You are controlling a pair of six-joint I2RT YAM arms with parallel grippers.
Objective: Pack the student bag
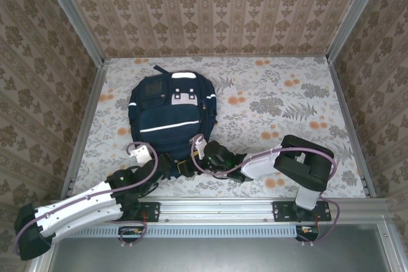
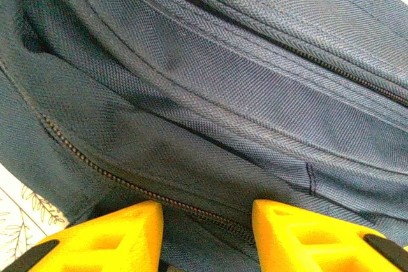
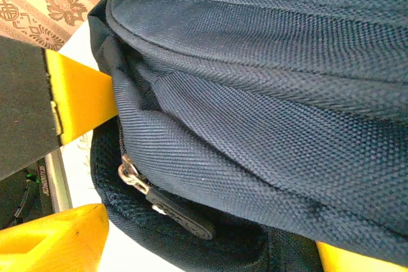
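left gripper (image 2: pixel 207 240): fingers about half apart, with bag (image 2: pixel 223 93) fabric and a zip line (image 2: pixel 95 164) in the gap; I cannot tell whether they pinch it.
right gripper (image 3: pixel 204 250): spread wide, astride the bag's near end, with no grip on it that I can see.
zip pull (image 3: pixel 137 179): just ahead of the right gripper, between its fingers, so that arm looks better placed.
bag position: left of centre on the tabletop (image 1: pixel 287 119); long axis from near edge to far edge, near end at both grippers.
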